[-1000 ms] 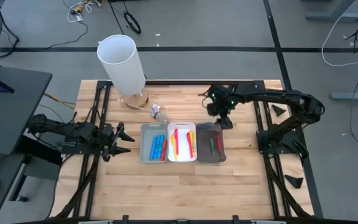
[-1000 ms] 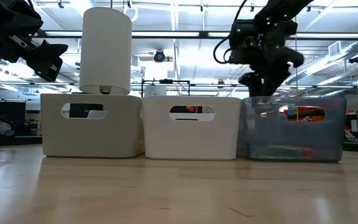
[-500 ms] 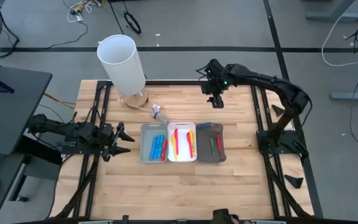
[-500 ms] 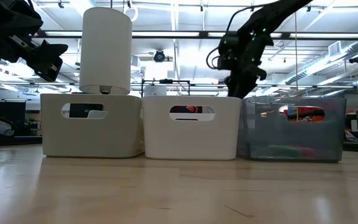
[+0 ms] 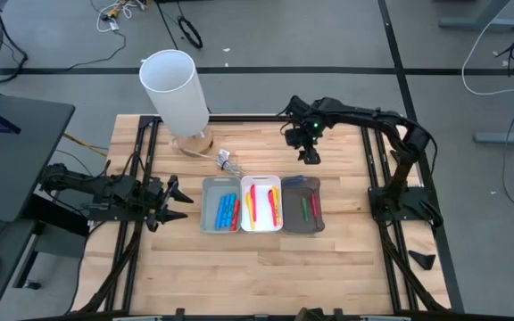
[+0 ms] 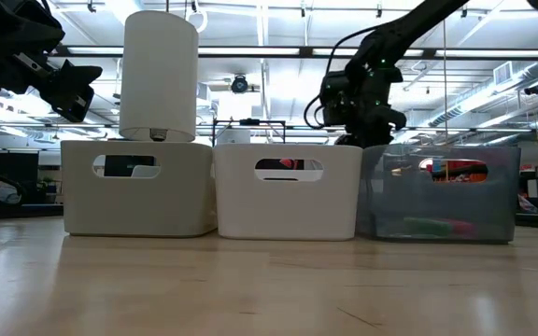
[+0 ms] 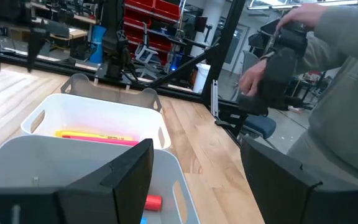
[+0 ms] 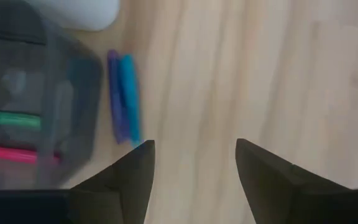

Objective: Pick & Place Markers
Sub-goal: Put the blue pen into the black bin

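Three small trays stand side by side mid-table: a grey one (image 5: 211,217) with blue and red markers (image 5: 227,212), a white one (image 5: 261,226) with yellow and red markers (image 5: 259,203), and a dark one (image 5: 291,214) with a green and a pink marker (image 8: 11,119). A purple and a blue marker (image 8: 123,96) lie side by side on the wood at the dark tray's far end. My right gripper (image 5: 310,158) hangs open and empty, pointing steeply down, just beyond these two. My left gripper (image 5: 175,201) waits open, level, left of the grey tray.
A tall white cylinder (image 5: 175,89) stands on a wooden disc at the far left, with a small crumpled object (image 5: 224,160) near it. A person in a grey top (image 7: 340,93) is beyond the table's near side. Bare wood lies in front of the trays.
My right gripper has left the spot above the dark tray's far end, going toward the table's far edge and a little left. It has then come back slightly toward the trays and sunk, still open and empty.
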Motion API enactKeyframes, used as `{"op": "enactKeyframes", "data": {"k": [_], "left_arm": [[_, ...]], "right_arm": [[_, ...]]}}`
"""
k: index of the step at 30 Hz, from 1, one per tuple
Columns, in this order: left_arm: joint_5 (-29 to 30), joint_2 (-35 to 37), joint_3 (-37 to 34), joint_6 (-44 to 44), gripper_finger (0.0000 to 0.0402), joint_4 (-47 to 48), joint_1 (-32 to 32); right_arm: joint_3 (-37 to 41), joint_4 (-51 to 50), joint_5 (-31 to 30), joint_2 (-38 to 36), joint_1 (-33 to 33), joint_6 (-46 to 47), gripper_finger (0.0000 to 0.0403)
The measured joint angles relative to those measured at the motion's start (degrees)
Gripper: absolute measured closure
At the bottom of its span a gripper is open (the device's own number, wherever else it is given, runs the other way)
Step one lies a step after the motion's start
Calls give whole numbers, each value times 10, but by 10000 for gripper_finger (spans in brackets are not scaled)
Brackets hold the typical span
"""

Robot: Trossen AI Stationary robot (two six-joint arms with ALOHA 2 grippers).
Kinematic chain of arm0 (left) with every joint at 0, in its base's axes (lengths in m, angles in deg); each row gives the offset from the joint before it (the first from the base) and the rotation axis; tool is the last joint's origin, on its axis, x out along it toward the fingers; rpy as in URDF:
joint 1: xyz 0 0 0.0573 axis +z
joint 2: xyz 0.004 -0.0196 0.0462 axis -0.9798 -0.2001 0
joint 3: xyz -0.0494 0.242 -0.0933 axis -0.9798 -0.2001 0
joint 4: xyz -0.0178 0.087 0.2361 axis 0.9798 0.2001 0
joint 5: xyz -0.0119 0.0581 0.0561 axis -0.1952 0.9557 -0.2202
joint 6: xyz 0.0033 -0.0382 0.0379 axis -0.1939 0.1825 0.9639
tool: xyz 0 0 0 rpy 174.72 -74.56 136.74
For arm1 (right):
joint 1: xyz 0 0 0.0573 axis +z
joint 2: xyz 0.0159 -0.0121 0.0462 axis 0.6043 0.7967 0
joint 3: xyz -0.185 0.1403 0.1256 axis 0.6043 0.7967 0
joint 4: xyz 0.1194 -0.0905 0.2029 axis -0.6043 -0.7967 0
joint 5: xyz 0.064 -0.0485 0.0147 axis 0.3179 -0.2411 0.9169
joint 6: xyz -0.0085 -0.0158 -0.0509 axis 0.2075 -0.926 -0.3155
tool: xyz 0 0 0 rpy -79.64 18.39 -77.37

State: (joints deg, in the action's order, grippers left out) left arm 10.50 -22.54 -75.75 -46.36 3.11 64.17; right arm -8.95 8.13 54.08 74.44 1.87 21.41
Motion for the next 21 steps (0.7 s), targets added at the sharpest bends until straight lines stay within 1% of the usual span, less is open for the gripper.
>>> {"op": "enactKeyframes", "data": {"k": [7, 21], "left_arm": [[0, 0, 0, 0, 154, 0, 0], [0, 0, 0, 0, 154, 0, 0]], "right_arm": [[0, -2, 2, 36, 31, 8, 179], [0, 3, 3, 84, 61, 2, 179]]}}
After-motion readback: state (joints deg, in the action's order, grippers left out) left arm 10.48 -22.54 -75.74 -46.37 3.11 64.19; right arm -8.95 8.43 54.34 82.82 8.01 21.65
